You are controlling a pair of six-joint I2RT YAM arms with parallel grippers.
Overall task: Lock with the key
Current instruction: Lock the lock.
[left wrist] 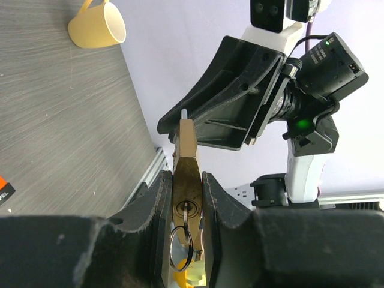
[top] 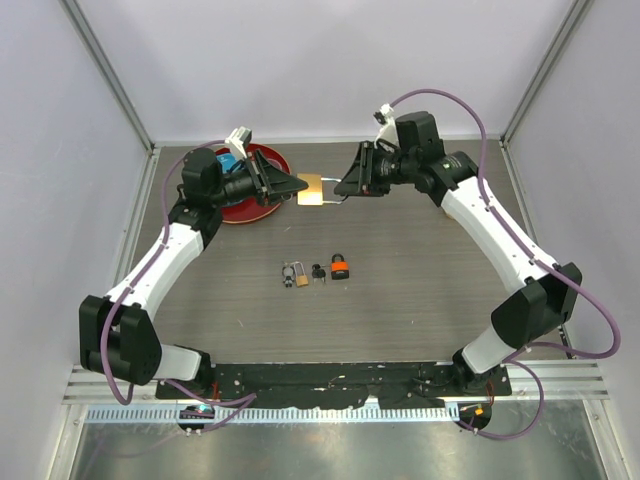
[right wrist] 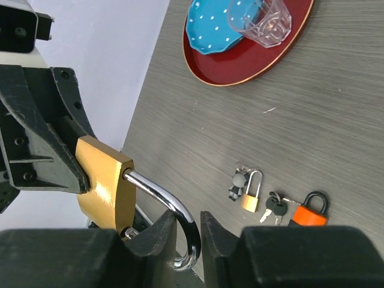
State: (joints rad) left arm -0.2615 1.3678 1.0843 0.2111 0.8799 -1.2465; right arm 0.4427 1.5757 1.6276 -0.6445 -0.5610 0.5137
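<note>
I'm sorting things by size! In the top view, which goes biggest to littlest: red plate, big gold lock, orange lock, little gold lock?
1. red plate
2. big gold lock, though it's held up nearer the camera
3. orange lock
4. little gold lock.

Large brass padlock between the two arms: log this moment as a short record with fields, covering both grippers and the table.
large brass padlock: held off the table between both arms
left gripper: shut on the padlock body
right gripper: shut on the shackle
key: in the keyhole, with a ring hanging from it
shackle state: looks unlatched at one end, not certain
on table: small brass padlock, black keys, orange padlock, in a row
red plate: carries a blue dish and a clear glass
</note>
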